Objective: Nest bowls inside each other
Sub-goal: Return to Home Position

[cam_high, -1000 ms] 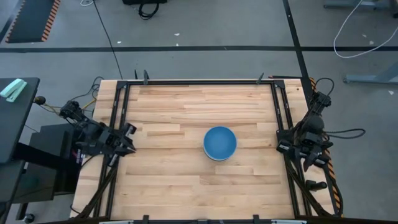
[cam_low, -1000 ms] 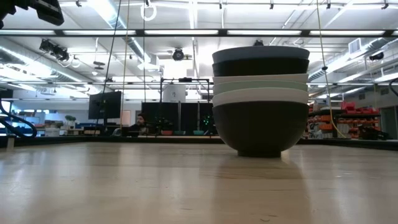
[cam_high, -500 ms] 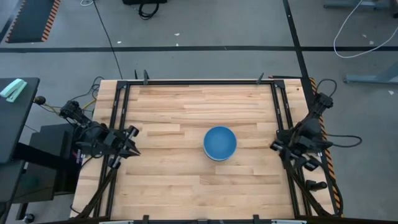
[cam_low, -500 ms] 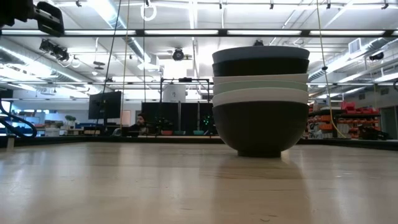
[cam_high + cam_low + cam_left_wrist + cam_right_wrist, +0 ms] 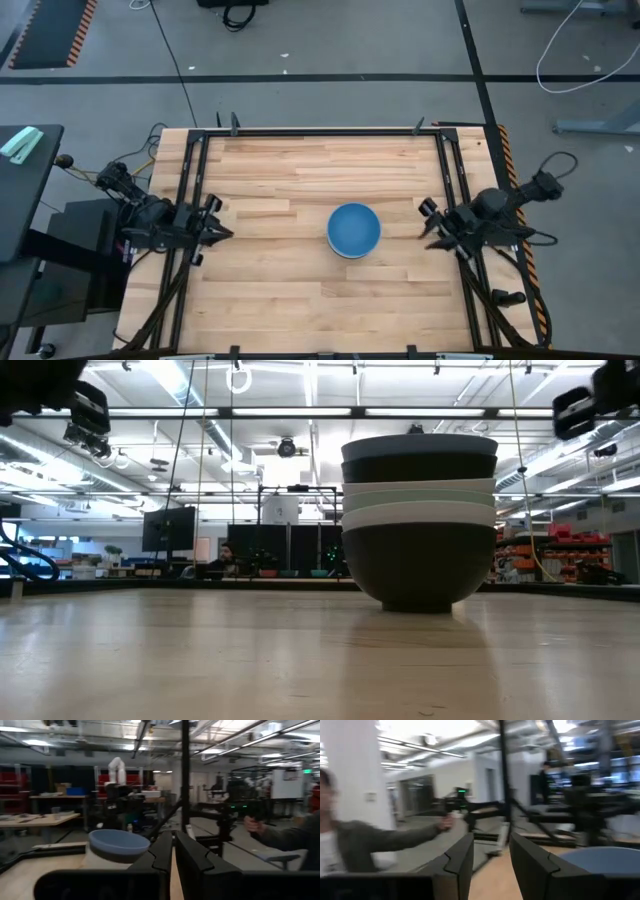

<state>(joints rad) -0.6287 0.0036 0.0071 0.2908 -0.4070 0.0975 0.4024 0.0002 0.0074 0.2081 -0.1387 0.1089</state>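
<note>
The bowls stand nested in one stack (image 5: 354,230) right of the table's middle, the bottom black bowl (image 5: 418,570) resting on the wood. Above it show white, mint green, white and black rims, with the blue bowl (image 5: 418,446) on top. My left gripper (image 5: 215,232) hovers at the table's left side, facing the stack, fingers nearly together (image 5: 173,851). My right gripper (image 5: 428,225) hovers right of the stack, facing it, with a gap between its fingers (image 5: 491,847). Both wrist views see the blue bowl (image 5: 119,845) (image 5: 605,860) ahead.
Dark metal rails (image 5: 190,180) (image 5: 455,180) run along the table's left and right sides, and another along the far edge. Bare wood (image 5: 300,170) surrounds the stack. Beyond the table a person in a grey sleeve (image 5: 285,837) (image 5: 370,840) holds a handle.
My right gripper has swung from the table's right rail toward the stack, turning to face it, and now shows at the low view's upper right. My left gripper has edged toward the stack and dropped a little. The bowls have stayed still.
</note>
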